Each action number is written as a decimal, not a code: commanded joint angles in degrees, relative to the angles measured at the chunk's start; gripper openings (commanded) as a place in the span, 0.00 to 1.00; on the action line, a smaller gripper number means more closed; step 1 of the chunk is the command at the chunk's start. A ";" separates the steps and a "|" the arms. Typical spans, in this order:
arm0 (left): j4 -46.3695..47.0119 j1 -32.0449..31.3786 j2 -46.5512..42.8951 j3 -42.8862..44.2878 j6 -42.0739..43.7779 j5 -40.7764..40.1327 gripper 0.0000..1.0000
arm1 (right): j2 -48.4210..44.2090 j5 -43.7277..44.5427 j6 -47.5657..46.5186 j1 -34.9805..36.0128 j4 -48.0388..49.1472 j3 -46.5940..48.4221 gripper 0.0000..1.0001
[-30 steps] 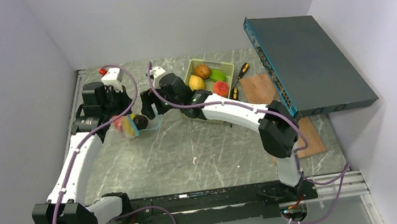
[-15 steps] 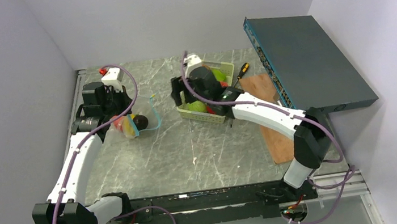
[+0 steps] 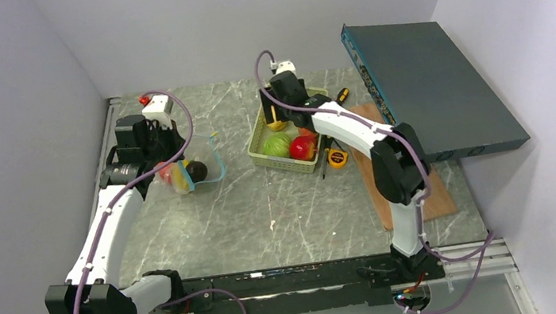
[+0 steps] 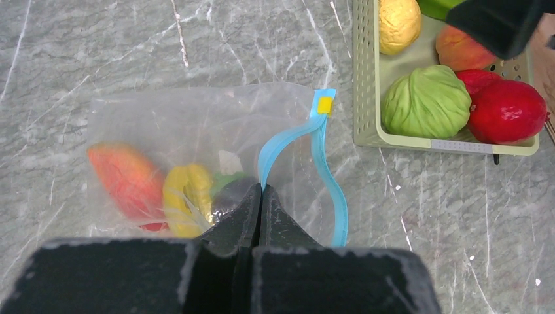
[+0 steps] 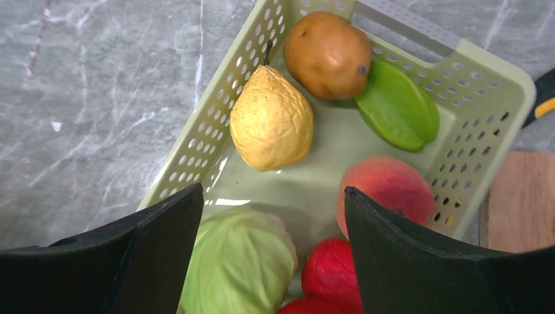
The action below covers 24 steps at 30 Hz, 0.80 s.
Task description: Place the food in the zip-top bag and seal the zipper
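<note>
The clear zip-top bag (image 4: 196,137) hangs above the marble table with its light blue zipper (image 4: 288,137) bowed open. It also shows in the top view (image 3: 199,160). Inside are a red-orange fruit (image 4: 127,183), a yellow piece (image 4: 186,199) and a dark item. My left gripper (image 4: 262,190) is shut on the zipper strip. My right gripper (image 5: 271,196) is open above the pale green basket (image 5: 487,85), which holds a yellow pear (image 5: 271,121), a brown fruit (image 5: 327,55), a green piece (image 5: 399,114), a peach (image 5: 386,186), a green cabbage (image 5: 239,261) and a red fruit (image 5: 330,271).
A dark flat box (image 3: 426,87) leans at the back right over a wooden board (image 3: 411,189). A screwdriver (image 3: 339,97) and a yellow tape measure (image 3: 336,156) lie beside the basket. Grey walls close the left, back and right sides.
My right arm swung from the bag across to the basket and now hovers open over it. The basket stayed in place. The left gripper kept its hold on the zipper.
</note>
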 commanded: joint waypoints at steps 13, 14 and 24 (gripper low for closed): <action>1.91 -0.11 -0.50 1.23 1.33 1.16 0.00 | 15.69 -0.01 -7.32 -0.13 -2.44 15.68 0.77; 1.79 -0.11 -0.44 1.28 1.33 1.05 0.00 | 16.07 0.09 -7.31 -0.29 -2.53 16.04 0.77; 1.58 -0.11 -0.33 1.35 1.45 0.67 0.00 | 18.46 -1.31 -7.27 -0.97 -1.18 16.97 0.77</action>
